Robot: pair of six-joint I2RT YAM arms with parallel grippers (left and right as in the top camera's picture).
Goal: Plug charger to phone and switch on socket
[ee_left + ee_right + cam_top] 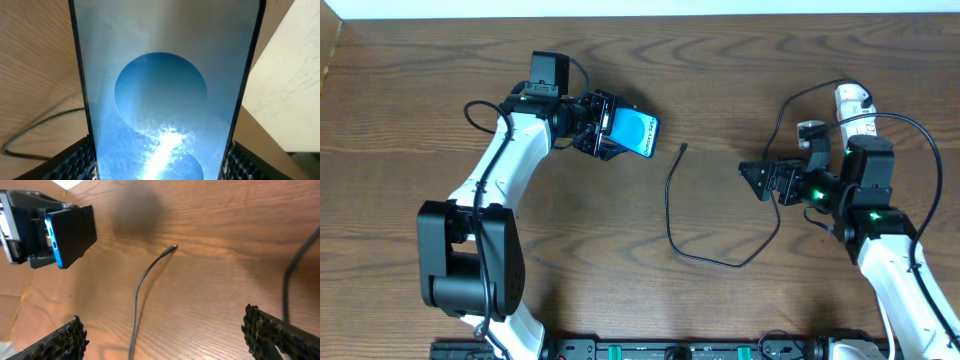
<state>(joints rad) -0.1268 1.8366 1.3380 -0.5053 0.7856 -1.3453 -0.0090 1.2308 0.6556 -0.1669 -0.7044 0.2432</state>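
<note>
Spreading wide at centre right of the overhead view, the right gripper holds nothing, its fingers well apart above the wooden table. The charger curves across mid-frame, its connector tip lying loose near the phone, not touching it. The left gripper clamps the phone, tilted, left of upper centre. The socket lies at upper right.

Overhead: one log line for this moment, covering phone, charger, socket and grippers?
left gripper: shut on phone | right gripper: open, empty | charger tip: lying loose, not in phone | socket: no gripper on it
</note>
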